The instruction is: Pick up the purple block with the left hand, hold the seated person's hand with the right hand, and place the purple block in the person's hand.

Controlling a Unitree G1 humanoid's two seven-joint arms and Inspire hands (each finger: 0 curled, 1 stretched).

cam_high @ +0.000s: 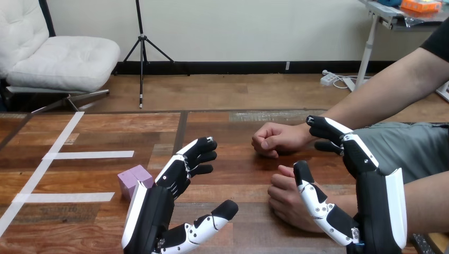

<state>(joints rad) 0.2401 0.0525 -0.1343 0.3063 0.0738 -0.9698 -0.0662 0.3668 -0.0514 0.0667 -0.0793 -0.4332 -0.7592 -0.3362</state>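
The purple block (134, 180) rests on the wooden table (106, 137), just left of my left hand (159, 206). That hand is open, its fingers stretched forward beside the block and its thumb pointing right. My right hand (370, 206) hovers open at the right, thumb reaching left over the person's nearer hand (288, 203), which lies on the table; I cannot tell whether they touch. The person's farther hand (275, 138) is a closed fist resting on the table near my right hand's fingertips (317, 123).
White tape strips (87, 155) run across the table's left part. The person's forearm (381, 92) comes in from the upper right, above my right hand.
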